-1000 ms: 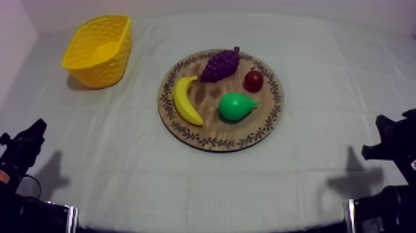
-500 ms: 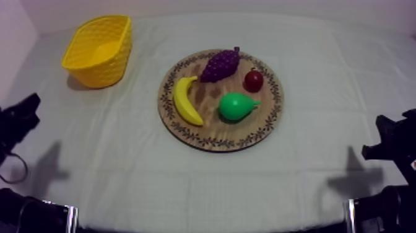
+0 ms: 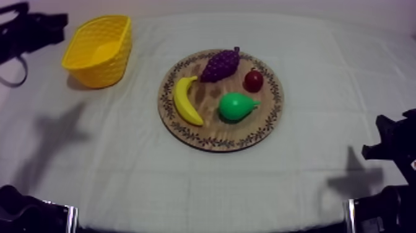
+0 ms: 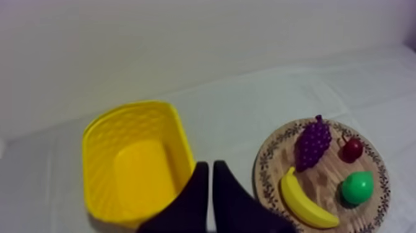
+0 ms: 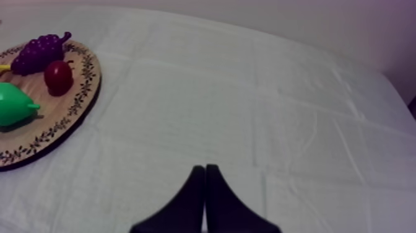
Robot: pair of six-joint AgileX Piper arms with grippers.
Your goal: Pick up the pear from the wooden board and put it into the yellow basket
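- The pear (image 3: 237,106) lies on its side on the round wooden board (image 3: 216,141), on the half of the board that is farther from the yellow basket (image 3: 99,49). Nothing touches it from above.
- On the same board we see the banana (image 3: 184,100) to the basket side of the pear, the bunch of grapes (image 3: 220,64) at the far rim, and the small red fruit (image 3: 253,80) just beside the grapes.
- The basket stands on the worktop (image 3: 124,167), well apart from the board, and nothing is inside it.
- Our left arm (image 3: 31,28) is at the far left corner, near the basket. In the left wrist view our left jaws are pressed together with nothing in them, over the cloth between basket and board, close to the basket's wall.
- Our right arm (image 3: 390,145) sits low at its side. Our right jaws are also pressed together and hold nothing, over bare cloth, well apart from the board.
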